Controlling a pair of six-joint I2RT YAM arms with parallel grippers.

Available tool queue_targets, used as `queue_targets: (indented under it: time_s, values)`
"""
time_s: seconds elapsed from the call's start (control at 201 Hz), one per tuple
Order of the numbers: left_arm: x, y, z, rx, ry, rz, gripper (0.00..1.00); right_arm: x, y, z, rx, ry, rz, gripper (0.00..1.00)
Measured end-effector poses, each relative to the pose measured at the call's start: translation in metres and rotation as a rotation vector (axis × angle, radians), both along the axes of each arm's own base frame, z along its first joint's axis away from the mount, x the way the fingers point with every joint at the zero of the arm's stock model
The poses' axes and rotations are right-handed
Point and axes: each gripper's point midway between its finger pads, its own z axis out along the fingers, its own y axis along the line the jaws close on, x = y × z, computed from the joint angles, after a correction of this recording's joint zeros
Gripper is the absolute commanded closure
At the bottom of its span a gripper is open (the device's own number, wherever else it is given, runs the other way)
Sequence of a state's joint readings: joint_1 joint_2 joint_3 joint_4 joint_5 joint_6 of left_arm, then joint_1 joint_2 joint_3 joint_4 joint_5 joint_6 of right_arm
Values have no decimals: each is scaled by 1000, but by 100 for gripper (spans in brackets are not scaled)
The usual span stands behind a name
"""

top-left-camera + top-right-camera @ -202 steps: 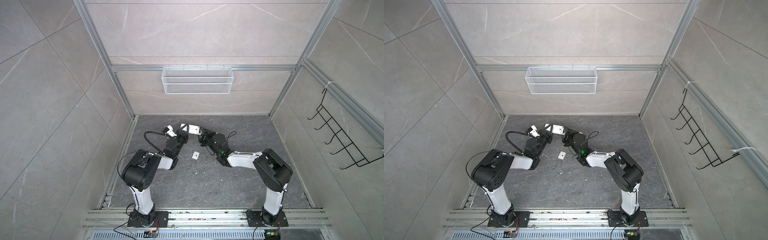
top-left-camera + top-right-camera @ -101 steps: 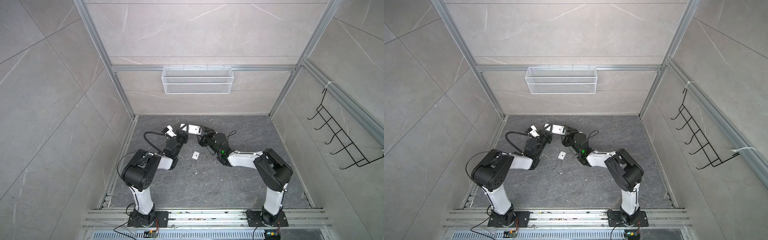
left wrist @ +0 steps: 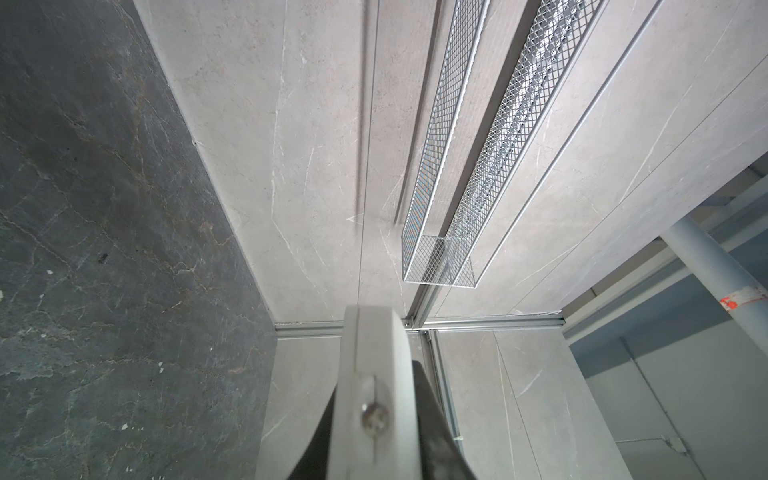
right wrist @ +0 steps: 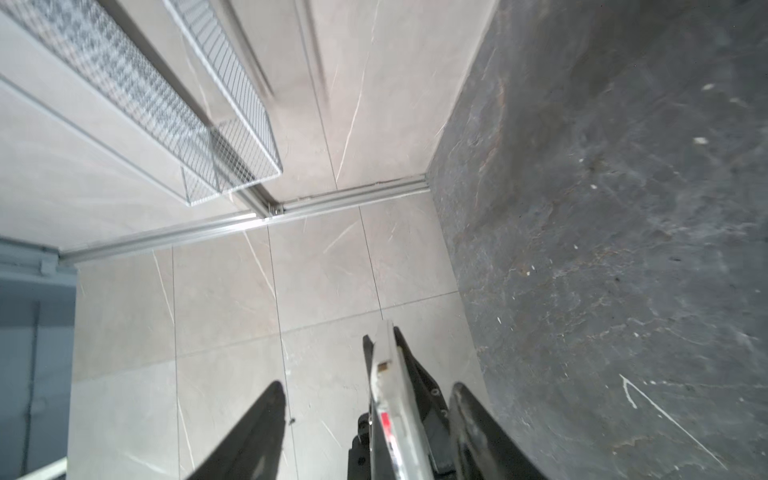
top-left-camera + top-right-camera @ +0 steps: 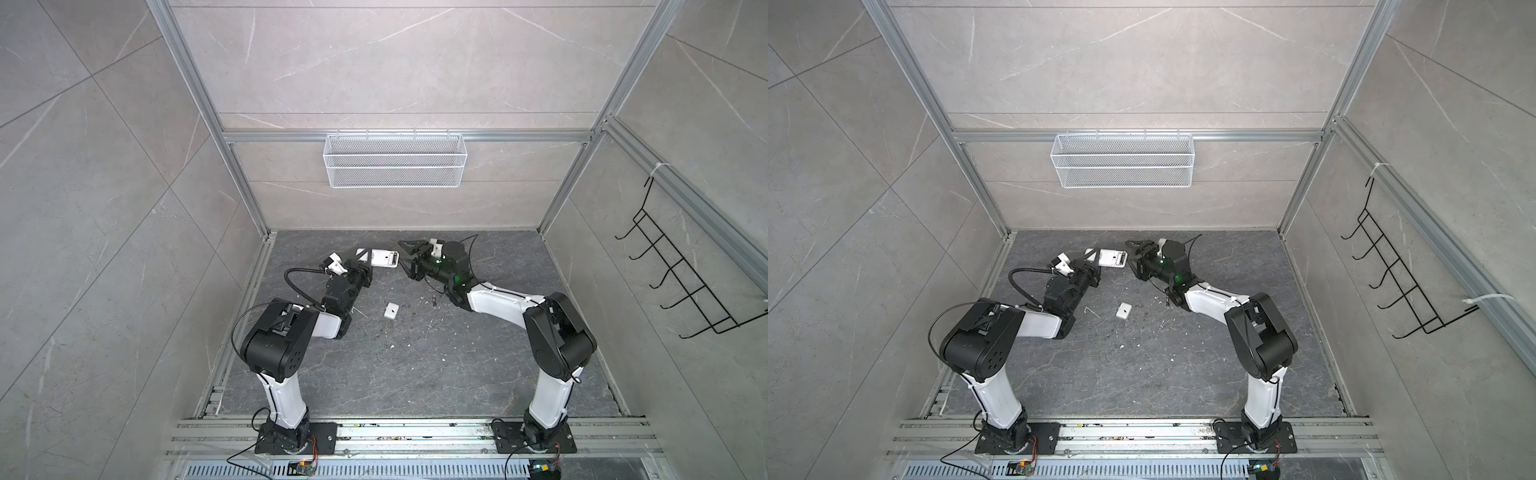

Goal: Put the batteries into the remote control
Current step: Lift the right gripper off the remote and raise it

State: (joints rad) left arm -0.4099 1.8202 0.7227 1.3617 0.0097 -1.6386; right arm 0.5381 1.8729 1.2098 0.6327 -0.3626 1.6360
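My left gripper (image 5: 365, 261) is shut on the white remote control (image 5: 383, 257) and holds it above the floor near the back wall; in both top views its open compartment end points toward the right arm. In the left wrist view the remote (image 3: 374, 365) shows edge-on between the dark fingers (image 3: 432, 419). My right gripper (image 5: 405, 258) stands open just off the remote's free end. In the right wrist view the remote (image 4: 390, 399) lies between that gripper's (image 4: 368, 386) spread fingers without touching them. One battery (image 5: 433, 300) lies on the floor under the right forearm. I cannot tell whether a battery sits in the remote.
A small white cover plate (image 5: 391, 310) lies on the dark floor between the arms, also in a top view (image 5: 1124, 310). White specks are scattered over the floor. A wire basket (image 5: 395, 160) hangs on the back wall, and a black hook rack (image 5: 681, 274) on the right wall.
The right gripper's jaws have spread apart at the remote's end. The left arm and the remote have stayed in place.
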Motion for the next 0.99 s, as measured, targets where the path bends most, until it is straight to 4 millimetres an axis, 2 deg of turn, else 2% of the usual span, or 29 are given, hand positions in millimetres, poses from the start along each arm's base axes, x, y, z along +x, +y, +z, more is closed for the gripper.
queue_targets:
  time_s: [0.154, 0.314, 0.503, 0.662, 0.822, 0.991]
  values:
    - [0, -1, 0, -14, 7, -7, 100, -8, 6, -8, -48, -8, 45, 46]
    - [-1, -3, -2, -16, 12, -25, 100, -9, 7, -14, -77, -12, 56, 62]
    - [-1, -5, -6, -29, 29, -35, 100, -10, 6, -18, -92, -3, 58, 65]
    - [1, -6, -9, -43, 42, -39, 100, -11, 6, -21, -101, 6, 59, 71]
    - [1, -7, -8, -48, 42, -46, 100, -11, 6, -21, -106, -3, 61, 82]
    - [1, -8, -10, -60, 60, -54, 100, -10, 6, -21, -120, -21, 63, 86]
